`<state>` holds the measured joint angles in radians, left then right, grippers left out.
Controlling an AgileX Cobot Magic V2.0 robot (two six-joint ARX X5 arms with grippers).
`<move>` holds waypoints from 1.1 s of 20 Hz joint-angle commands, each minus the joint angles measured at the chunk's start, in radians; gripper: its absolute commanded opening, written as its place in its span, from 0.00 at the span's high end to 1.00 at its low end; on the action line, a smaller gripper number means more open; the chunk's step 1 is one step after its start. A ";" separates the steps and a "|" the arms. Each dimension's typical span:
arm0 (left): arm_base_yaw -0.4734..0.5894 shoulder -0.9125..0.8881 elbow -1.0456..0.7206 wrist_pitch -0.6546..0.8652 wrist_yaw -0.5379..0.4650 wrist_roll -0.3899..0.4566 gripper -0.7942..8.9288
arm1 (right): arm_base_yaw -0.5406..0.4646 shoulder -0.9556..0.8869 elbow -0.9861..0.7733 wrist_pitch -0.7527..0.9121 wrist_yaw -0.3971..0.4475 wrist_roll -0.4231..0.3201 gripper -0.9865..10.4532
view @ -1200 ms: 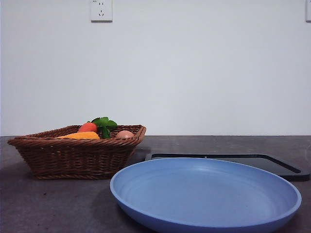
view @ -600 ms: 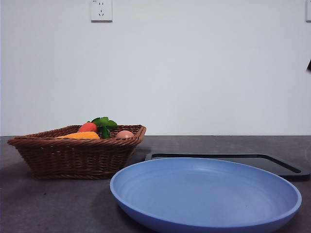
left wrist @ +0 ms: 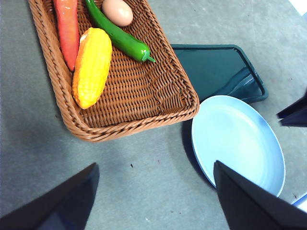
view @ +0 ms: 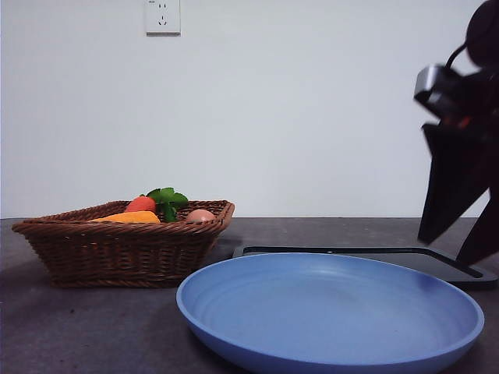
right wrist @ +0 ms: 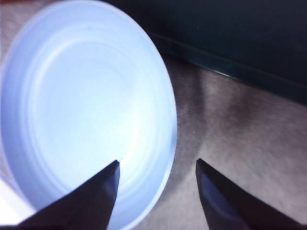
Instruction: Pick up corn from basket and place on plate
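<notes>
The right gripper [view: 460, 234] has swung in, jaws apart and empty, apparently over the plate's [view: 327, 312] far edge, while the corn [left wrist: 92, 66] lies untouched in the basket [left wrist: 124, 122]

Basket [view: 117, 249]: front view, near wall hides most of the contents; corn [view: 129, 217] shows only as a yellow sliver above the rim.
Basket, left wrist view: far end cut off; carrot [left wrist: 67, 28] and egg [left wrist: 117, 11] cropped.
Plate [right wrist: 86, 110]: right wrist view, blurred (one side cut off).
Tray [right wrist: 230, 38]: right wrist view, dark, detail unreadable.
Right end effector [view: 460, 230]: front view, cropped by the edge.
</notes>
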<state>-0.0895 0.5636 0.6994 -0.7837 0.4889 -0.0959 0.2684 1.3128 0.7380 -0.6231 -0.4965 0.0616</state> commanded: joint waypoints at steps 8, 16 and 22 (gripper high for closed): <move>-0.002 0.006 0.014 0.011 0.005 -0.002 0.52 | 0.048 0.162 0.016 0.092 -0.002 0.013 0.77; -0.004 0.031 0.014 0.022 0.005 0.010 0.52 | 0.050 0.177 0.016 0.096 -0.001 0.014 0.91; -0.052 0.135 0.027 0.081 -0.041 0.030 0.52 | 0.049 0.087 0.039 0.027 -0.005 0.029 0.91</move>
<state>-0.1402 0.6922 0.7044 -0.7128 0.4519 -0.0872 0.3134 1.4010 0.7547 -0.6060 -0.4938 0.0864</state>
